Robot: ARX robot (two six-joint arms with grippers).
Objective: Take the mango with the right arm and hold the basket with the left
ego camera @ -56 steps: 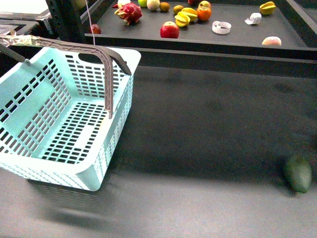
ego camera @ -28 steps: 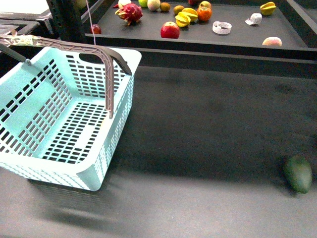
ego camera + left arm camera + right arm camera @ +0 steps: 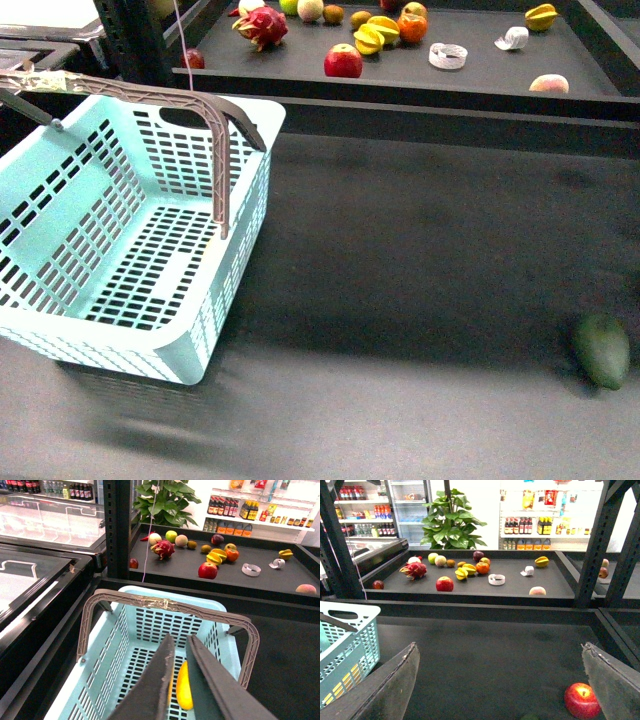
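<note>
1. Basket (image 3: 120, 250): you have it at the front view's left, on the dark table (image 3: 420, 260), 1 handle (image 3: 215, 150) raised.
2. Right gripper (image 3: 500, 680): jaws spread wide, holding nothing.
3. Left gripper (image 3: 179, 680): above the basket, fingers nearly together, nothing clamped.
4. Mango (image 3: 184, 687): yellow, lying on the basket floor, seen between those fingers.
5. Red apple (image 3: 582, 700): on the table near the right gripper.

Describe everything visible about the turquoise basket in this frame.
The basket is light turquoise plastic with slotted walls and floor, standing upright on the dark table's left side. One grey-brown handle stands raised; the left wrist view shows tape wrapped round its top. That view shows a yellow shape between the left gripper fingers; the front view shows a bit of yellow at the basket's right wall.
</note>
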